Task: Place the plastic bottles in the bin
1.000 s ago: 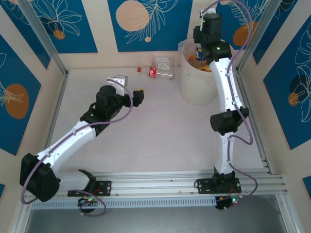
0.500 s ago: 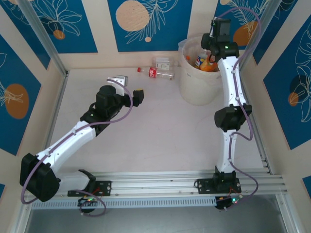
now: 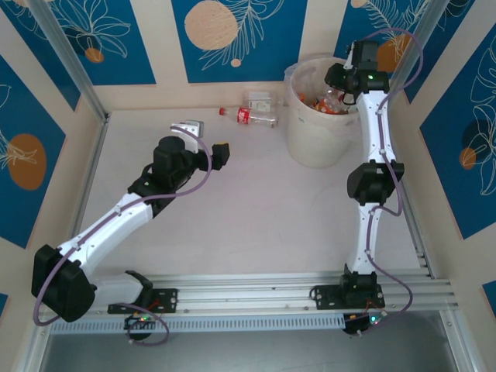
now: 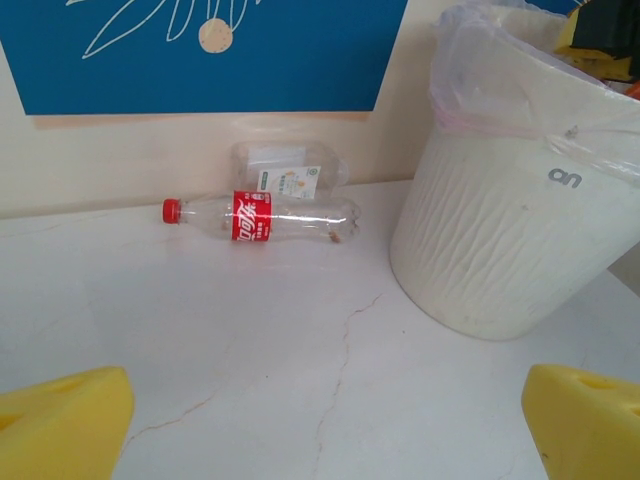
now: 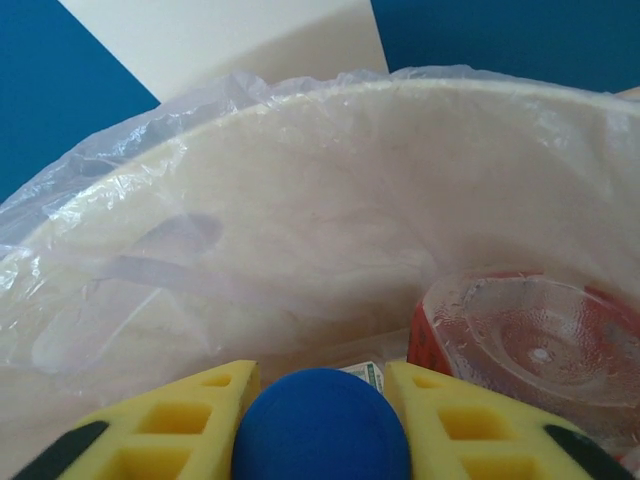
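Blue cap [image 5: 320, 432] in right tool [image 5: 320, 388], inside bin [image 5: 300, 230]

The walls [image 3: 163, 46] were cream with blue panels [image 3: 236, 39] showing white leaves and orange circles. The pale table [image 3: 256, 209] had thin cracks [image 4: 340, 370].

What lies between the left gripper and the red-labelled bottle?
Bare table, in the left wrist view, separates the left gripper from the red-labelled bottle.

Lab cell: aluminium frame [image 3: 68, 58], patterned panels [image 3: 232, 46]
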